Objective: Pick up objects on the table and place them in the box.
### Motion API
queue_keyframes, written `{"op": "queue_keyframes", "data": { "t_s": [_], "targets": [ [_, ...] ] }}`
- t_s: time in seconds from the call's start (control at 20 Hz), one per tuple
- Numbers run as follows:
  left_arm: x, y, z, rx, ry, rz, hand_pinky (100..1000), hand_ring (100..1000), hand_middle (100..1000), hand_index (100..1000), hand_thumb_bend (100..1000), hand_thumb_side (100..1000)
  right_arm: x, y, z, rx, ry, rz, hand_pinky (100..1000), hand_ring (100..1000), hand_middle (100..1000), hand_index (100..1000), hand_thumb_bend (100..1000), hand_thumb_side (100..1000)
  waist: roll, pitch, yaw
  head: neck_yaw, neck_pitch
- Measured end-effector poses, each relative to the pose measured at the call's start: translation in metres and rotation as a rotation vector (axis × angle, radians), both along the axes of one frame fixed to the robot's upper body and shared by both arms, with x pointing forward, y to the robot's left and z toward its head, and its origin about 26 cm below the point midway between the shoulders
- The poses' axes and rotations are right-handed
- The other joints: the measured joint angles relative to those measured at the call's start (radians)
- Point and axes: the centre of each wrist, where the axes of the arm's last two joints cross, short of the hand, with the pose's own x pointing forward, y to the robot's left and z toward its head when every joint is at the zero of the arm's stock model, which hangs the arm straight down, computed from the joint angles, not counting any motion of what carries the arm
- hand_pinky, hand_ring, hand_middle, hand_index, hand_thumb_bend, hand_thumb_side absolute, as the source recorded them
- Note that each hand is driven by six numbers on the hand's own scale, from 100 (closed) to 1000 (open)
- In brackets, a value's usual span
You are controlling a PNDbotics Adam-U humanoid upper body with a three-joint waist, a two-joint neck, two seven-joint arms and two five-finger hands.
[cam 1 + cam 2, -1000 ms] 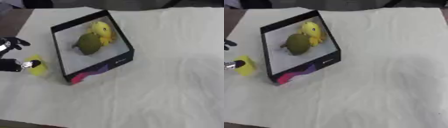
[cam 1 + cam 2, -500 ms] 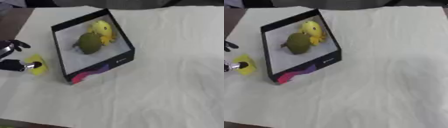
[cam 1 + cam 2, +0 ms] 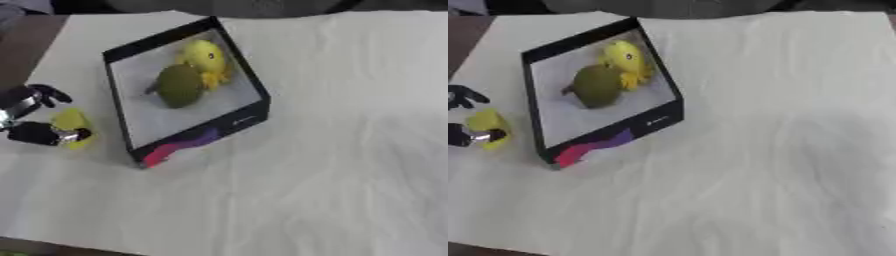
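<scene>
A black-walled box point(image 3: 234, 121) with a white floor stands at the upper left of the white-covered table. Inside it lie a yellow duck-like toy point(image 3: 206, 56) and an olive-green rounded object point(image 3: 179, 86), touching each other. Left of the box, a small yellow object point(image 3: 70, 123) sits on the cloth. My left hand point(image 3: 33, 133) comes in from the left edge, with its thumb laid against the yellow object and its other fingers point(image 3: 42, 94) curled above it. The right hand shows in neither view.
The white cloth point(image 3: 332, 165) covers the table to the right and front of the box. A dark brown strip point(image 3: 22, 45) of surface shows beyond the cloth at the far left. The box has a pink and purple mark point(image 3: 175, 147) on its near corner.
The left hand and the yellow object have stayed in about the same spot beside the box, shifting only slightly. The box and its contents have not moved.
</scene>
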Motion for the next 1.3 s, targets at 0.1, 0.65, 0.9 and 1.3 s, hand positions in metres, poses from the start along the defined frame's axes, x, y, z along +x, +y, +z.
{"op": "queue_keyframes", "data": {
  "t_s": [0.1, 0.65, 0.9, 1.3],
  "targets": [
    [0.0, 0.0, 0.0, 0.005, 0.006, -0.004, 861, 793, 796, 827, 503, 434, 0.0, 0.0002, -0.0005, 0.002, 0.001, 0.0, 943, 1000, 655, 891, 100, 572, 0.0, 0.0, 0.0, 0.0, 0.0],
    [0.0003, -0.0016, -0.0001, 0.018, 0.043, -0.016, 834, 755, 753, 705, 428, 438, 0.0, 0.0003, -0.0006, 0.002, 0.009, 0.003, 946, 1000, 656, 892, 100, 560, 0.0, 0.0, 0.001, 0.005, 0.004],
    [0.0009, -0.0032, 0.0009, 0.025, 0.067, -0.027, 830, 748, 742, 653, 365, 343, 0.0, 0.0003, -0.0006, 0.002, 0.009, 0.003, 946, 1000, 657, 893, 100, 560, 0.001, 0.0, 0.002, 0.009, 0.007],
    [-0.001, -0.0092, 0.0069, 0.022, 0.072, -0.058, 815, 725, 690, 549, 173, 129, 0.0, 0.0003, -0.0006, 0.002, 0.01, 0.004, 947, 1000, 658, 893, 100, 553, 0.003, 0.0, 0.007, 0.009, 0.008]
  ]
}}
